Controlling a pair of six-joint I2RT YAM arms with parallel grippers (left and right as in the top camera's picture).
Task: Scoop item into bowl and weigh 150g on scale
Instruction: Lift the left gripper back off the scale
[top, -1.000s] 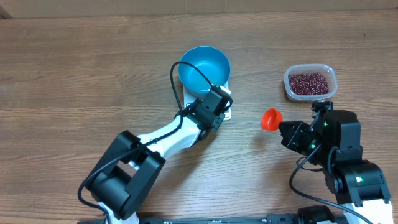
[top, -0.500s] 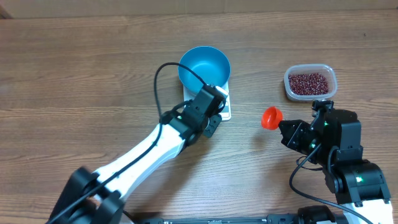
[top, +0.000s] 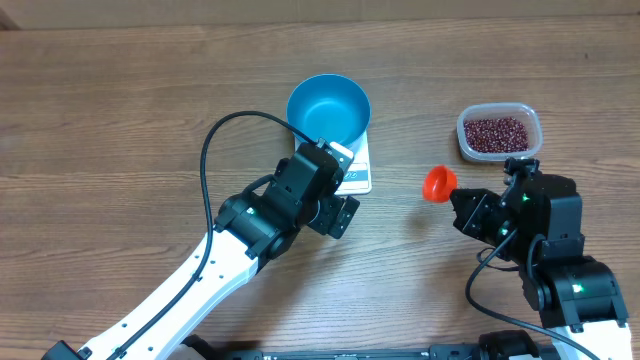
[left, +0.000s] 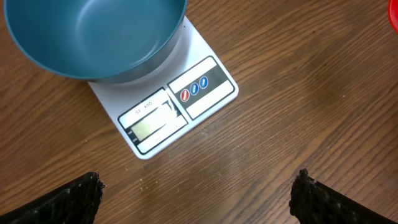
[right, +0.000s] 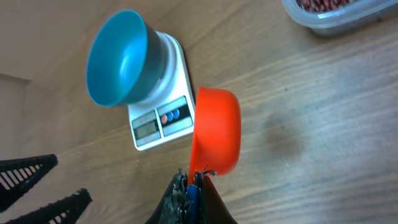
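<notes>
Ahead of the spread left pincer (left: 198, 179), the deep blue bowl (left: 93, 37) sits on the flat white scale (left: 186, 93) for weighing; the right pincer (right: 194, 177) pinches an orange-red plastic scoop (right: 216, 130).

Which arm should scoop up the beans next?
Right. The right gripper is shut on the red scoop, close to the tub of beans. The left gripper is open and empty beside the scale.
</notes>
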